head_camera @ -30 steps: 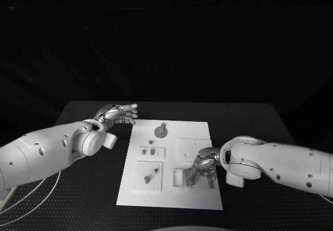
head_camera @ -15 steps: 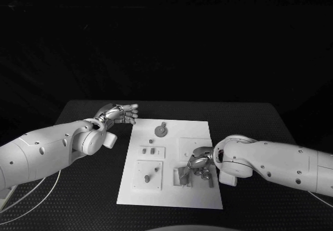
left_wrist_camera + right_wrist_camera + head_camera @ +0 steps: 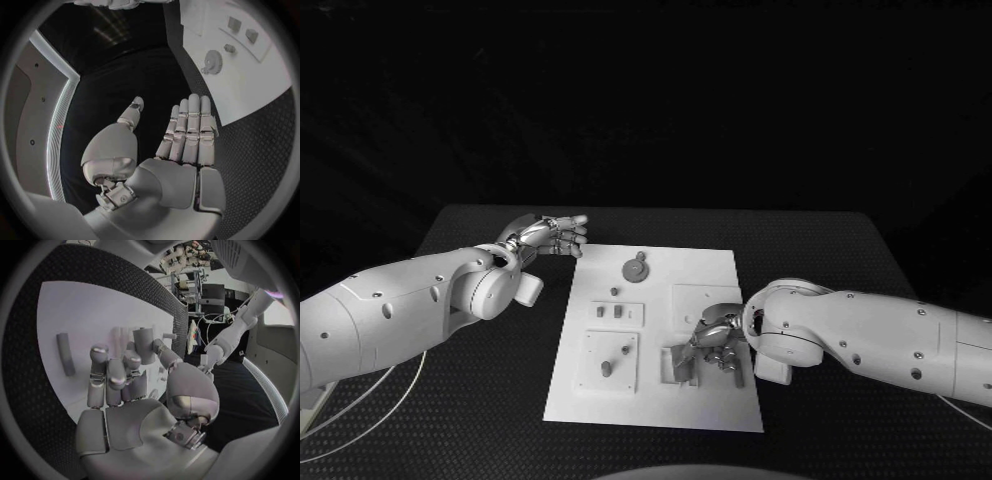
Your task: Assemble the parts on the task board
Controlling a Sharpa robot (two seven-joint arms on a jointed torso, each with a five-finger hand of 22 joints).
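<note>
Parts lie on the board mid-table. Right hand pinches one part above its near right slot, I'd guess seating it; next comes a straight push. Left hand hovers apart, fingers flat, empty.

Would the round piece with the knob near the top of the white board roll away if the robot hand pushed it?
Probably not. The round piece seems to lie flat on the task board, so it would likely slide, not roll. It looks small and rigid, so probably light and stiff. No robot hand touches it.
</note>
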